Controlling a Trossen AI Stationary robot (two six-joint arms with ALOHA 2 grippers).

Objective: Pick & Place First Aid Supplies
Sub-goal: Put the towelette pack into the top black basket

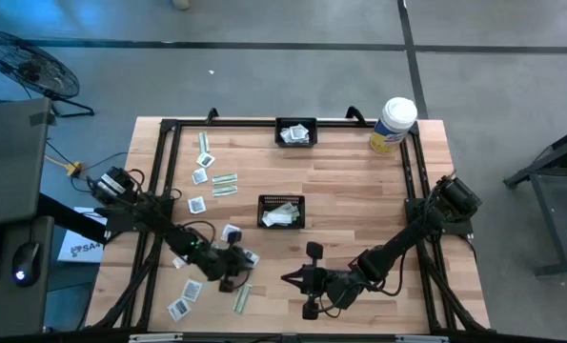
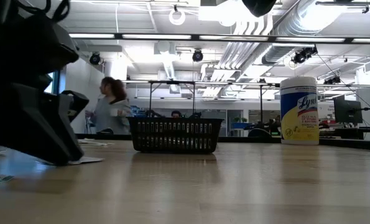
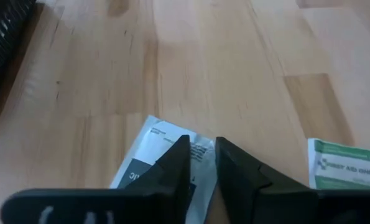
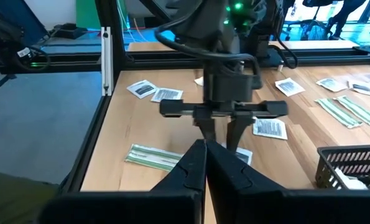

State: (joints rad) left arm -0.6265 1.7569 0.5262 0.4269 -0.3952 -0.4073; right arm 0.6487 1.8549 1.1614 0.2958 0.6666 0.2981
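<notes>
Pinching down at lower left, the left tool (image 3: 202, 163) is half-closing over a white packet (image 3: 148, 148); thin paper risks sliding free on the worktop (image 3: 191, 68).

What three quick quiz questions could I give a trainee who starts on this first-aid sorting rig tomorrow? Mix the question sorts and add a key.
1. True or false: the left gripper is down at the table over a square white packet.
2. Which thing stands at the table's far right corner? A) a fan B) a white-and-yellow canister C) a laptop
3. Fill in: both black baskets, the far basket and the middle basket, already hold ____.

Key: 1 true. 2 B. 3 packets. The right gripper waits shut near the table's front edge, facing the left arm.
</notes>
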